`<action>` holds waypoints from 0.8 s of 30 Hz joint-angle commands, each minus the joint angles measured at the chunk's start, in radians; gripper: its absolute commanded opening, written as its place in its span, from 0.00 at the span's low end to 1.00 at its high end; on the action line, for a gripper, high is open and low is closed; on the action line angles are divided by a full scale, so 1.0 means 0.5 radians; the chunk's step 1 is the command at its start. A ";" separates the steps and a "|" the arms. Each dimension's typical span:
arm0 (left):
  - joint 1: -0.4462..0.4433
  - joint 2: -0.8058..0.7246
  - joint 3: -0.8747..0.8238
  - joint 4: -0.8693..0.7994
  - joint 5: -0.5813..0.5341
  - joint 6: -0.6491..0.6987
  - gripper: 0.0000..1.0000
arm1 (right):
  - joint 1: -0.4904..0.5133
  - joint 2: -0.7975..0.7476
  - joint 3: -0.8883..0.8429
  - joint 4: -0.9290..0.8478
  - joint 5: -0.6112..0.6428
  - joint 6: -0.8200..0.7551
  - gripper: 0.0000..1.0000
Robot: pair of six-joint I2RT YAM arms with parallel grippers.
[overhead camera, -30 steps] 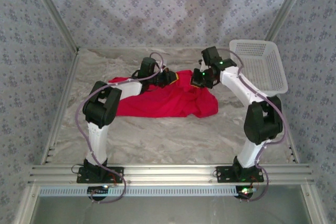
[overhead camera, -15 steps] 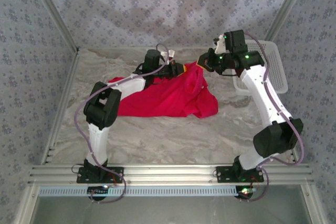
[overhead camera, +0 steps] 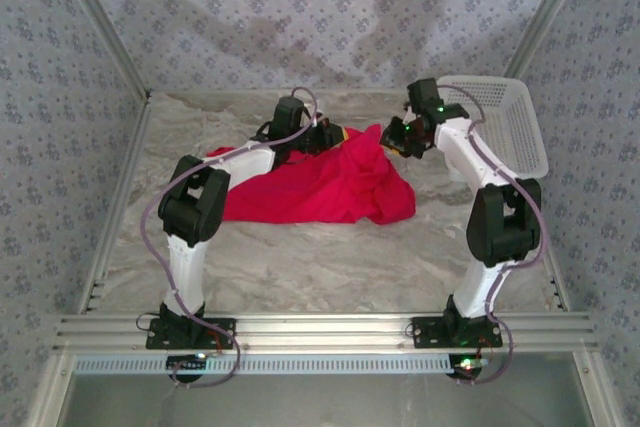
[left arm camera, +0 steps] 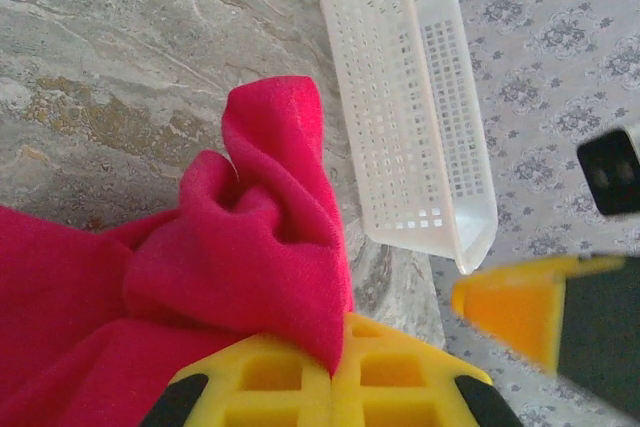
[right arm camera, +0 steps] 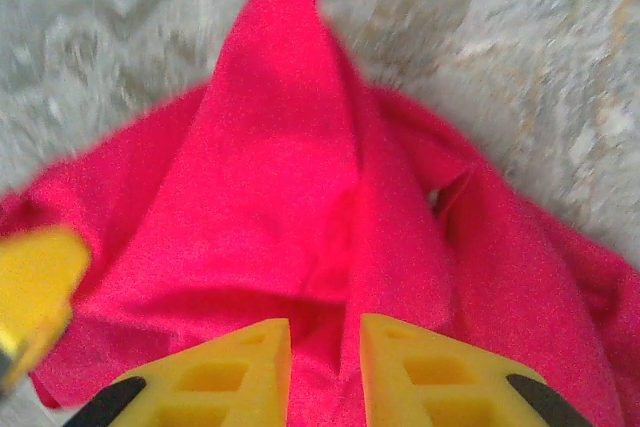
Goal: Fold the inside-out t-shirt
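Note:
The inside-out t-shirt (overhead camera: 320,187) lies rumpled and bright red on the marble table, its back right part drawn up into a peak. My left gripper (overhead camera: 335,137) is at the shirt's far edge. In the left wrist view it (left arm camera: 338,347) is shut on a fold of the t-shirt (left arm camera: 260,237). My right gripper (overhead camera: 397,137) hangs just right of the peak. In the right wrist view its jaws (right arm camera: 325,337) stand a little apart over the t-shirt (right arm camera: 290,177), with a ridge of cloth running into the gap. One right finger (left arm camera: 515,312) shows close beside the left gripper.
A white plastic basket (overhead camera: 500,127) stands at the back right, close behind the right arm, and lies tilted in the left wrist view (left arm camera: 400,97). Patterned walls close in the back and sides. Bare marble table (overhead camera: 300,267) lies in front of the shirt.
The right arm lifted toward the basket, then came back down by the shirt's peak, and its jaws parted. The shirt's back right part was pulled up. The left gripper stayed shut on the cloth.

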 commanded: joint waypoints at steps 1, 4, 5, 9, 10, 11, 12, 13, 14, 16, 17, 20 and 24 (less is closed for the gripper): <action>-0.009 0.026 -0.005 0.013 0.020 0.016 0.00 | 0.049 -0.098 -0.122 0.113 0.072 -0.160 0.24; -0.011 0.026 -0.010 0.012 0.015 0.018 0.00 | 0.054 -0.015 -0.145 0.183 -0.015 -0.200 0.25; -0.011 0.028 -0.005 0.015 0.016 0.014 0.00 | 0.057 0.015 -0.153 0.207 -0.046 -0.198 0.25; -0.014 0.029 -0.011 0.026 0.013 0.002 0.00 | 0.076 0.169 -0.146 0.399 -0.174 -0.181 0.25; -0.014 0.029 -0.011 0.029 0.014 0.003 0.00 | 0.078 0.224 -0.134 0.411 -0.172 -0.175 0.25; -0.014 0.032 -0.011 0.029 0.011 0.002 0.00 | 0.077 0.273 -0.127 0.410 -0.161 -0.163 0.25; -0.014 0.031 -0.011 0.026 0.010 0.001 0.00 | 0.074 0.310 -0.126 0.405 -0.150 -0.151 0.26; -0.014 0.033 -0.006 0.024 0.014 0.004 0.00 | 0.070 0.346 -0.137 0.406 -0.140 -0.132 0.28; -0.014 0.035 -0.006 0.023 0.012 0.006 0.00 | 0.068 0.365 -0.164 0.419 -0.135 -0.118 0.34; -0.014 0.038 -0.004 0.020 0.014 0.008 0.00 | 0.064 0.365 -0.231 0.453 -0.097 -0.099 0.46; -0.014 0.043 0.000 0.016 0.012 0.009 0.00 | 0.065 0.352 -0.279 0.485 -0.076 -0.092 0.51; -0.014 0.058 0.021 0.009 0.026 0.001 0.00 | 0.064 0.338 -0.335 0.535 -0.029 -0.090 0.54; -0.014 0.054 0.025 -0.009 0.034 0.012 0.00 | 0.056 0.357 -0.300 0.545 -0.048 -0.061 0.32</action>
